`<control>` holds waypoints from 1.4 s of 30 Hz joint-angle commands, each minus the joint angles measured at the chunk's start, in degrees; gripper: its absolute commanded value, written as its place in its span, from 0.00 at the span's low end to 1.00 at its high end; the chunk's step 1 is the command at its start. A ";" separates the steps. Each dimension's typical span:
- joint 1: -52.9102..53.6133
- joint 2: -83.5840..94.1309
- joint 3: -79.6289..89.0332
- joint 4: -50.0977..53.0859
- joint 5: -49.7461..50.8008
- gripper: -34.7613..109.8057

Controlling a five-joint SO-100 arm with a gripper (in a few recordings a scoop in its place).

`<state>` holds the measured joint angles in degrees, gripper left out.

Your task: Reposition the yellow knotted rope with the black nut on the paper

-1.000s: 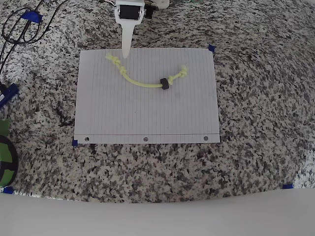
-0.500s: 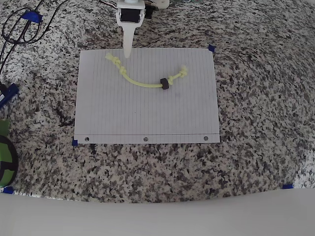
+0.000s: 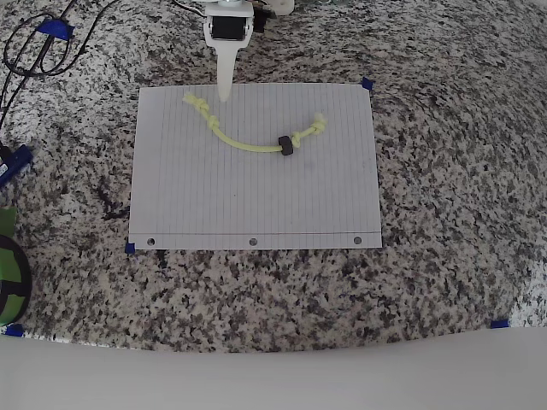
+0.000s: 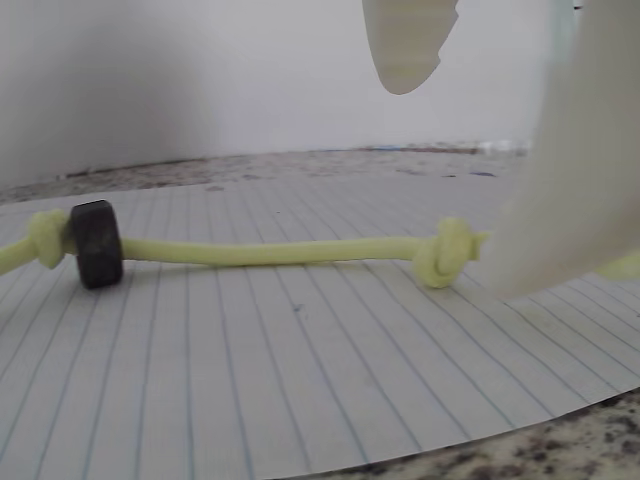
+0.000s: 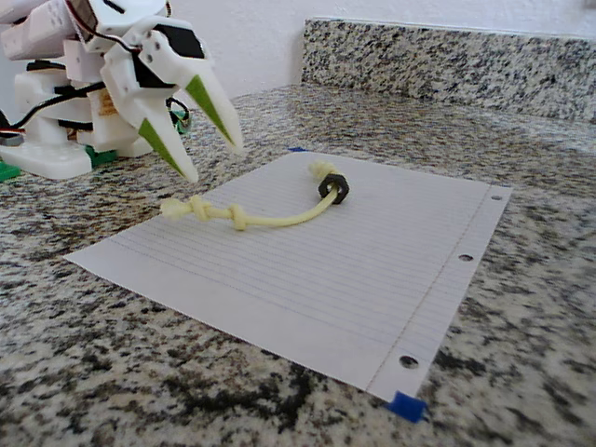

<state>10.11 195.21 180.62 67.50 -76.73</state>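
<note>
Hovering gripper: white, with green inner faces on the fingers, it hangs above the far-left part of the paper in the fixed view, tips pointing down and clear of the sheet.
Jaw state: spread moderately wide, nothing between the fingers; in the wrist view one finger shows at the top and the other as a broad pale blur at the right.
Gripper from above: in the overhead view its tip sits over the top edge of the sheet, just to the right of the rope's left knots.
Yellow knotted rope: lies flat on the upper half of the paper in a shallow downward-sagging curve, one knotted end at upper left, the other at upper right.
Rope in the wrist view: runs nearly level across the lined sheet, a knot close beside the blurred right finger; whether they touch, I cannot tell.
Black nut: threaded on the rope, close to the right-hand knot in the overhead view, standing on its edge.
Paper: white lined sheet, three punched holes along its bottom edge in the overhead view, lying flat with blue tape at some corners.
Countertop: speckled grey granite under everything.
</note>
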 commanded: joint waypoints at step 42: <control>-3.34 0.18 0.44 0.18 -4.31 0.50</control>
<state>7.12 195.21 180.62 67.50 -81.04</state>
